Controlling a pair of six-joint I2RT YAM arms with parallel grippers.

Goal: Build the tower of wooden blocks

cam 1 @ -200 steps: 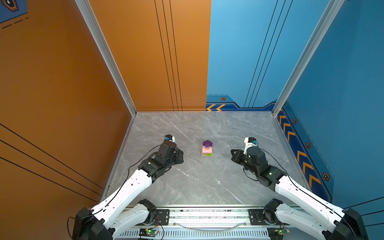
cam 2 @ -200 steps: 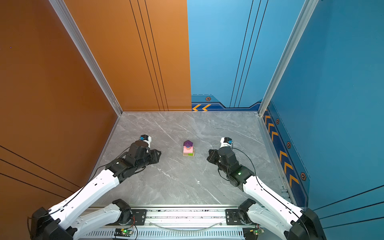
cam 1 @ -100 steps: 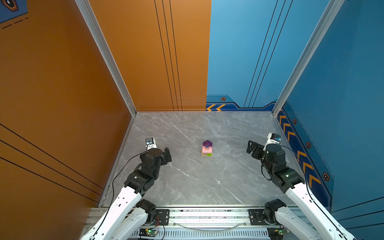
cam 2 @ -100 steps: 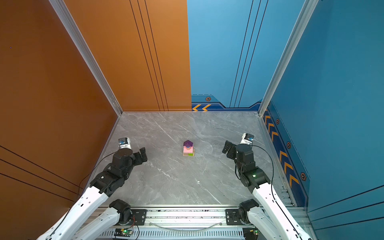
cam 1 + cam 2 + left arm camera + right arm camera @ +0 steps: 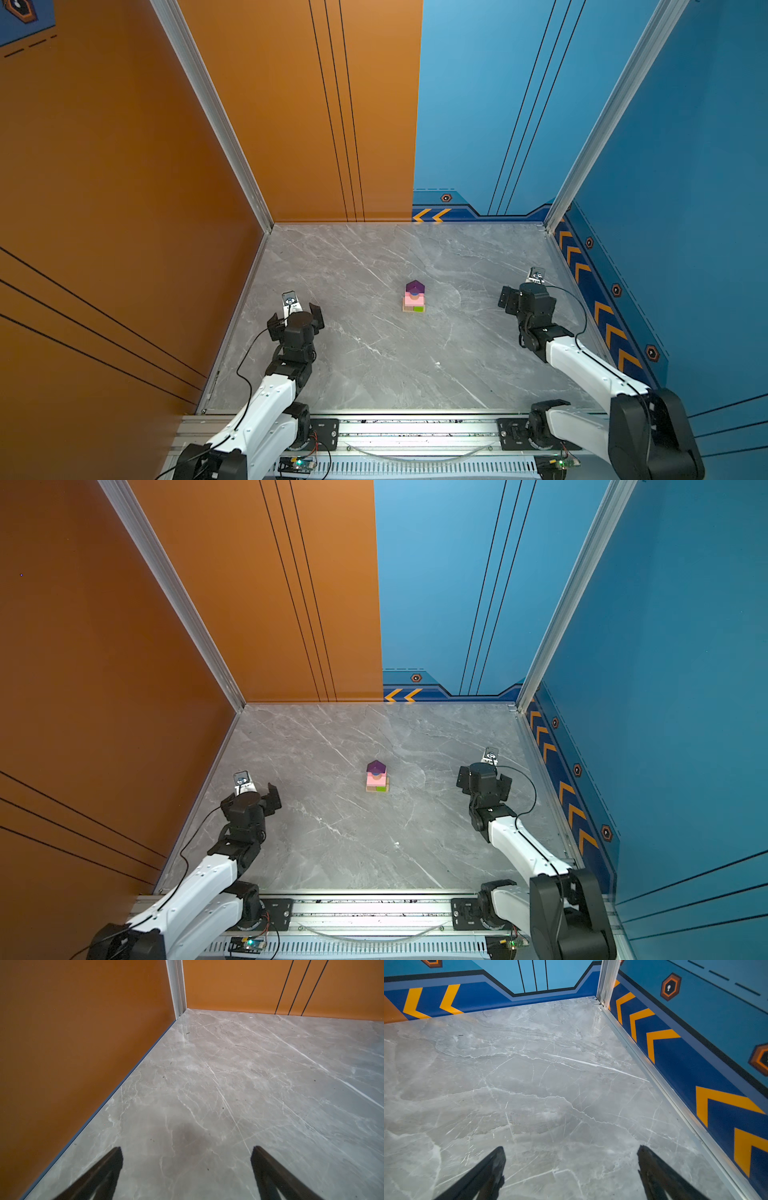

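Standing at the middle of the table (image 5: 374, 353), the wood block tower (image 5: 414, 297) looks complete; left gripper (image 5: 295, 321) and right gripper (image 5: 483, 781) hang spread and empty, well clear either side, presumably to avoid toppling it

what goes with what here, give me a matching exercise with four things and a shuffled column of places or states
1 purple peaked block
2 lime-green bar
3 left pincer
4 right pincer

a open, by the blue chevron wall
b top of the tower
c bottom of the tower
d open, by the orange wall

Pairs: 1-b, 2-c, 3-d, 4-a
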